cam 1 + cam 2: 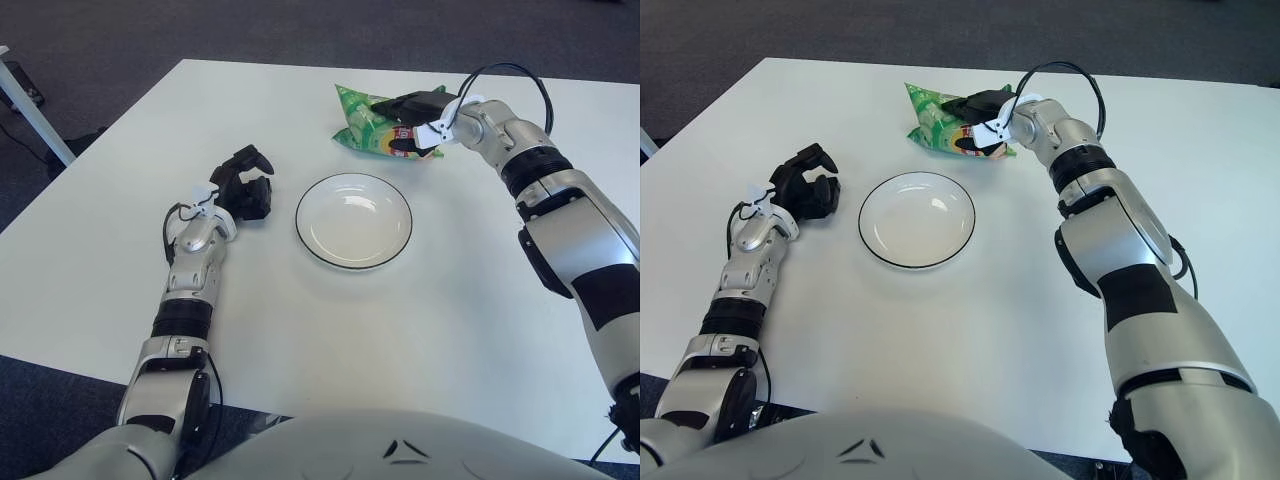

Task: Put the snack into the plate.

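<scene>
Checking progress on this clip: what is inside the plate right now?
Nothing: the plate shows only its bare white inside. The snack bag sits beyond it on the table, under the right hand. No part of the plate is covered.
</scene>
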{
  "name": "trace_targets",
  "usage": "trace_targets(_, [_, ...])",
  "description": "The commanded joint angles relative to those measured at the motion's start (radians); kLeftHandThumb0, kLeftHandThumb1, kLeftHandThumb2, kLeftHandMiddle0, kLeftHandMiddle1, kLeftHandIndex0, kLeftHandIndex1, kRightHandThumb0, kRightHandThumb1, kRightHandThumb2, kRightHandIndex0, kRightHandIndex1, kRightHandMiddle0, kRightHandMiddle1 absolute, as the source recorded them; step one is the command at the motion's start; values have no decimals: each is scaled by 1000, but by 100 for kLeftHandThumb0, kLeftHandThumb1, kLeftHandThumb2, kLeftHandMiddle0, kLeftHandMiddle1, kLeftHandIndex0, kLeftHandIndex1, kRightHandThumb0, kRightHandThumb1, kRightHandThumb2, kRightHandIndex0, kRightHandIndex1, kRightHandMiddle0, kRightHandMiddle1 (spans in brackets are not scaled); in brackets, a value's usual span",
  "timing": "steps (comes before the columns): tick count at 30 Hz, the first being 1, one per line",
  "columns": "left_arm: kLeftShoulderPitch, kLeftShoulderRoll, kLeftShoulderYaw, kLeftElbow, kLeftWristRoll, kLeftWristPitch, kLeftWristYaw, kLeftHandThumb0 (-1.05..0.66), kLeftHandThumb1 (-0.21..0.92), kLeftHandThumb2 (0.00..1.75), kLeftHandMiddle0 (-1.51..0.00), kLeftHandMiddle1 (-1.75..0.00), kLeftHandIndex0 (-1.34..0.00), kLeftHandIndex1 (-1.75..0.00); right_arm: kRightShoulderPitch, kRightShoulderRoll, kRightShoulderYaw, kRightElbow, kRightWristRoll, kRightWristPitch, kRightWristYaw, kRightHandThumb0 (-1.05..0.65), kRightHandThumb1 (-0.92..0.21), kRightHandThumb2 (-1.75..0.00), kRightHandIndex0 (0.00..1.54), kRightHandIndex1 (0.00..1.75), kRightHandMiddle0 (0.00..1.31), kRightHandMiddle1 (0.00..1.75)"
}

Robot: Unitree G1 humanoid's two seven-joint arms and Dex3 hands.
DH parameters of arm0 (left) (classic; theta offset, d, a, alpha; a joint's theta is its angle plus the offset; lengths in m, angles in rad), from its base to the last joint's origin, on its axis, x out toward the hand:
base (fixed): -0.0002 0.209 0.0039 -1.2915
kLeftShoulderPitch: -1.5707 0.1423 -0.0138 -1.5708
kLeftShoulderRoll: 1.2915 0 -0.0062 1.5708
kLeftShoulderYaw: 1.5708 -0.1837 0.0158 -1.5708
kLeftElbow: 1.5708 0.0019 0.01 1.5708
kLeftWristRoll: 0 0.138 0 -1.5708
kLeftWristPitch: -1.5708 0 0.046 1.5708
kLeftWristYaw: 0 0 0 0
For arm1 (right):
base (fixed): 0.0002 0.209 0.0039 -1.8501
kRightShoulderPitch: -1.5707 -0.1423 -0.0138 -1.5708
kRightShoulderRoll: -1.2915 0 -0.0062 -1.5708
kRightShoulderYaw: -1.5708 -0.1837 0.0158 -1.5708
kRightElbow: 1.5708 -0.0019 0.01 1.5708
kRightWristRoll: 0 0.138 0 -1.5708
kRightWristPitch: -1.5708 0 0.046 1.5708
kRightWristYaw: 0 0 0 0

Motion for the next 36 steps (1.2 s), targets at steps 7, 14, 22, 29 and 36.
trace_targets(7, [66, -53, -1, 63, 4, -39, -2, -48, 32, 131, -129, -175, -61, -175, 3, 47, 75, 102, -101, 165, -252, -105, -92, -89, 0, 0, 0, 0])
trace_targets(14, [68, -50, 0, 68, 5, -53, -10, -48, 32, 131, -128, -175, -61, -175, 2, 47, 128, 136, -156, 217, -351, -105, -92, -84, 0, 0, 0, 0])
trace_targets(22, [77, -51, -2, 57, 12, -59, -2, -48, 32, 131, -126, -175, -61, -175, 14, 62, 165, 175, -182, 286, -426, -102, -92, -78, 0, 0, 0, 0])
trace_targets(29, [80, -53, -4, 55, 26, -72, 10, -47, 32, 131, -126, -175, -61, -175, 12, 58, 179, 140, -184, 299, -427, -94, -92, -74, 0, 0, 0, 0])
trace_targets(36, [80, -55, -3, 52, 31, -80, 11, -48, 31, 132, -126, -175, -61, -175, 39, 25, 154, 116, -149, 258, -442, -88, -92, -72, 0, 0, 0, 0])
